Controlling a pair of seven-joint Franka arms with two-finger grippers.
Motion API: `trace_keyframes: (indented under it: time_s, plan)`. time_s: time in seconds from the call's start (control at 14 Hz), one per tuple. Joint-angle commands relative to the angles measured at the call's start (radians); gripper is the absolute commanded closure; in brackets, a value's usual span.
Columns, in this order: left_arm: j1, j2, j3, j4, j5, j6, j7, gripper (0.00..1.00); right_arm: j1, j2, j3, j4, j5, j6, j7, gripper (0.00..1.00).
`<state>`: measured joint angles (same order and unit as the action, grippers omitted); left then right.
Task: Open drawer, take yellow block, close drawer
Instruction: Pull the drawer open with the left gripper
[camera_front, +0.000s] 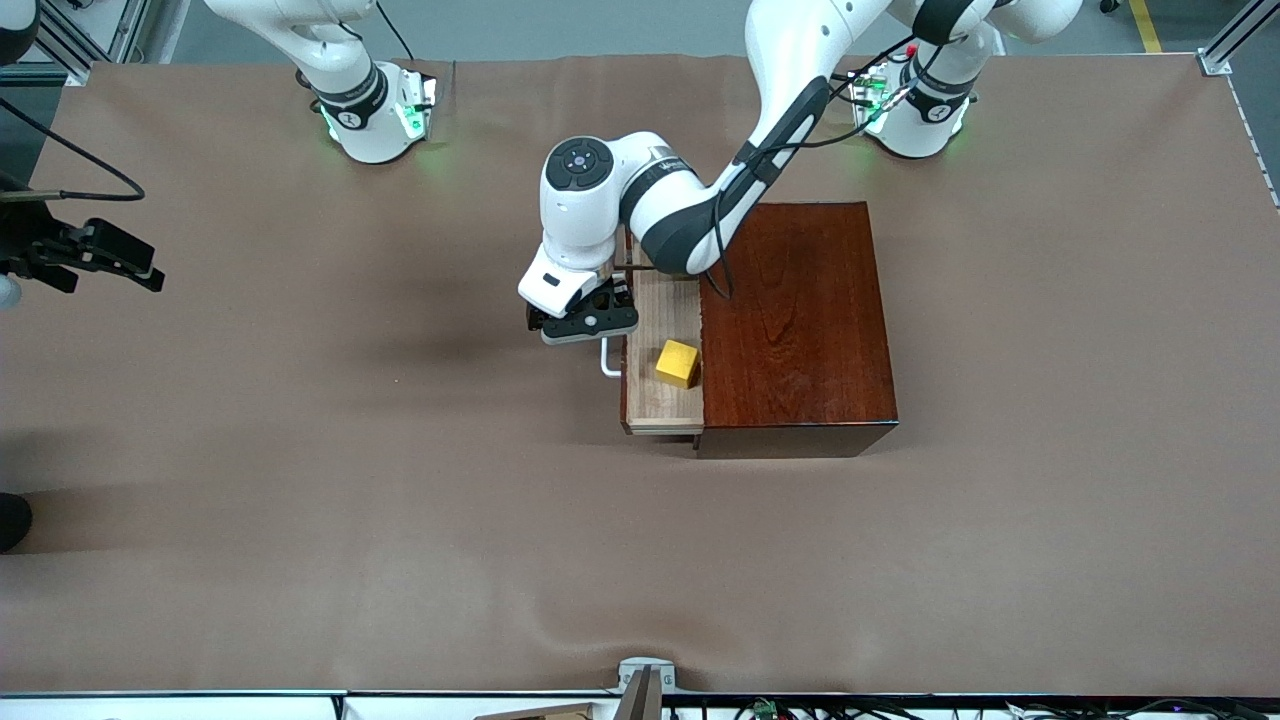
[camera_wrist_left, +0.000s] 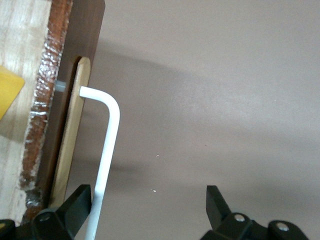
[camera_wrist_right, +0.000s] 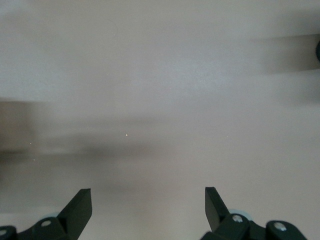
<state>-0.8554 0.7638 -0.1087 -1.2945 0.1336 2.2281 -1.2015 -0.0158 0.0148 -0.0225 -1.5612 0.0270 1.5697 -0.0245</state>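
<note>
The dark red-brown wooden box (camera_front: 800, 330) stands mid-table. Its drawer (camera_front: 655, 405) is slid out toward the right arm's end and shows its pale wood floor. On that floor lies the yellow block (camera_front: 678, 362), with one corner (camera_wrist_left: 7, 92) showing in the left wrist view. My left gripper (camera_front: 585, 322) hovers at the drawer's front, open (camera_wrist_left: 148, 200). The white handle (camera_wrist_left: 107, 150) runs between its fingers, close to one finger (camera_wrist_left: 80, 202), unclamped. My right gripper (camera_front: 140, 268) waits open (camera_wrist_right: 148, 202) over bare table at the right arm's end.
Brown cloth (camera_front: 400, 500) covers the whole table. The left arm's forearm (camera_front: 740, 190) crosses above the box's edge farthest from the camera. A metal bracket (camera_front: 645, 675) sits at the table's nearest edge.
</note>
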Motion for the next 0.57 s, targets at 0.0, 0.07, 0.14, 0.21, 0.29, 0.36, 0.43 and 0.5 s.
trace_keyframes:
  time_s: [0.0,0.07,0.14,0.21,0.29,0.36,0.43,0.5]
  plan:
    - [-0.024,0.028,-0.003,0.041,-0.028,0.045,-0.016,0.0,-0.018,-0.019,0.012,-0.01,0.005,-0.005,-0.009,0.0]
    - [-0.022,0.029,-0.003,0.043,-0.029,0.06,-0.017,0.0,-0.018,-0.019,0.013,-0.01,0.005,-0.005,-0.009,0.0]
    - [-0.024,0.029,-0.003,0.046,-0.029,0.077,-0.017,0.0,-0.018,-0.019,0.013,-0.01,0.005,-0.005,-0.011,0.0]
    - [-0.024,0.031,-0.002,0.047,-0.029,0.087,-0.017,0.0,-0.018,-0.019,0.012,-0.01,0.005,-0.005,-0.011,0.0]
    - [-0.024,0.029,-0.002,0.047,-0.029,0.087,-0.017,0.0,-0.018,-0.019,0.012,-0.01,0.005,-0.005,-0.009,0.0]
    - [-0.024,0.02,0.001,0.044,-0.029,0.085,-0.017,0.0,-0.018,-0.019,0.012,-0.01,0.005,-0.005,-0.011,0.0]
    - [-0.024,0.017,0.004,0.041,-0.026,0.081,-0.012,0.0,-0.018,-0.019,0.012,-0.01,0.005,-0.005,-0.009,0.0]
    - [-0.022,0.015,0.009,0.041,-0.019,0.079,-0.007,0.0,-0.018,-0.019,0.013,-0.01,0.005,-0.005,-0.011,0.0]
